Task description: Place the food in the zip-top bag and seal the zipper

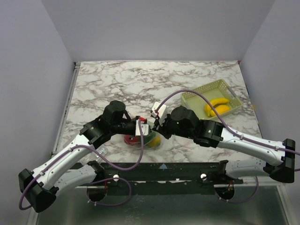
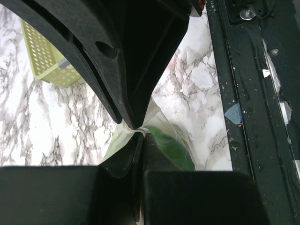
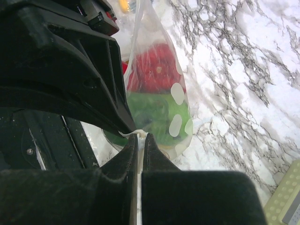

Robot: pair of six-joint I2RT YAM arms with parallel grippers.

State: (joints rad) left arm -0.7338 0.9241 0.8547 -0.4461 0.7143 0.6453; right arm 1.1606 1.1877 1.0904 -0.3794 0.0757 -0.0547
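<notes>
End effectors [image 2: 140,131] [image 3: 139,134] — clamping zip-top bag [image 3: 151,26]; food [image 3: 157,70] inside.

**Inspector:** The table [image 1: 140,79]?
**Assistant:** Marble-patterned top, white with grey veining, smooth, low sheen.
**Inspector:** The zip-top bag [image 3: 154,28]?
**Assistant:** Thin clear plastic film, glossy and creased, with bright glare patches. The food [image 3: 157,68] inside it looks like smooth, shiny plastic, red above green.
**Inspector:** The fingers?
**Assistant:** On the left gripper [image 2: 139,131] and the right gripper [image 3: 139,134] alike, matt black moulded plastic.
**Inspector:** The basket [image 2: 44,58]?
**Assistant:** Pale green plastic with perforated walls and a satin finish. The bananas [image 1: 221,110] are yellow, smooth and slightly glossy.
**Inspector:** The base rail [image 2: 255,108]?
**Assistant:** Dark and matt, scuffed and speckled, with bright metal screw heads. The cable [image 1: 189,90] has a smooth purple sheath.
</notes>
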